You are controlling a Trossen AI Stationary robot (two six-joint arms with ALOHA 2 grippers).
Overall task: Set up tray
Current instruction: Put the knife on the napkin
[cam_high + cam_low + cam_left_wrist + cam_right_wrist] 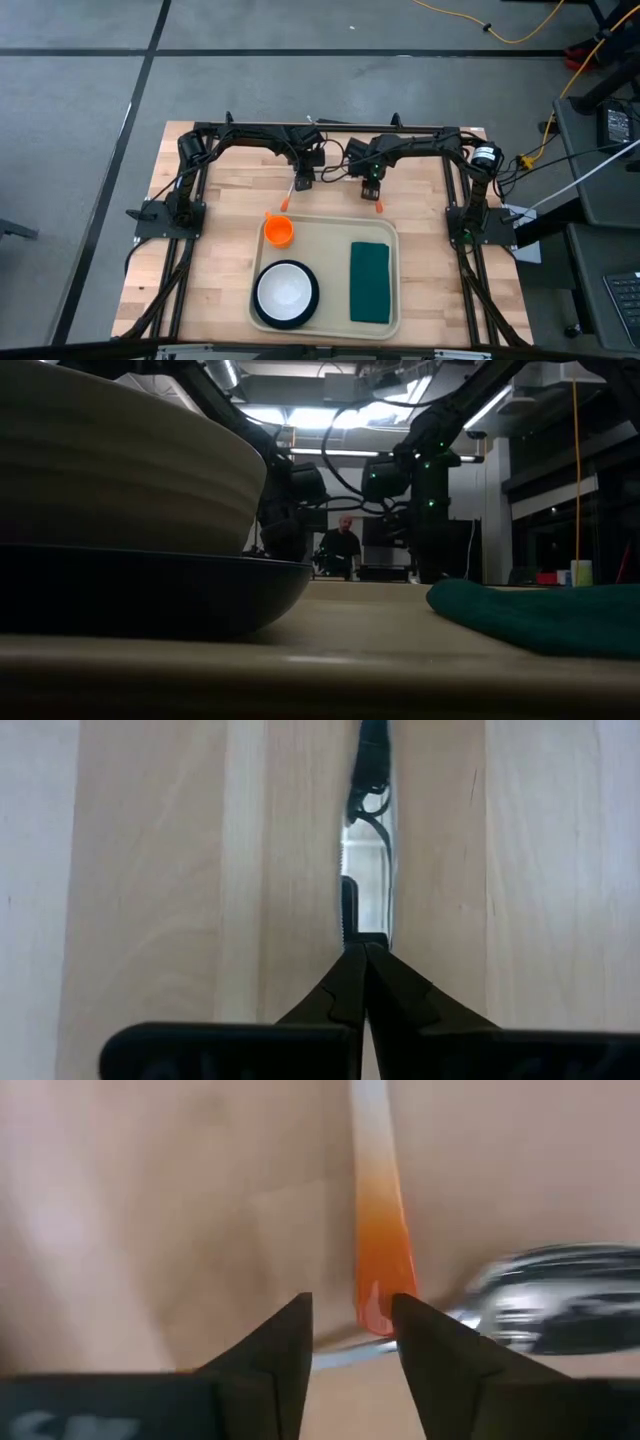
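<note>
tray (pixel 325 228) lies just before right gripper (pixel 374 187).

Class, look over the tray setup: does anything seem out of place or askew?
Yes. Two orange-handled utensils, and, lie on the bare table beyond the tray, not on it. The orange cup, bowl and napkin sit on the tray.
</note>
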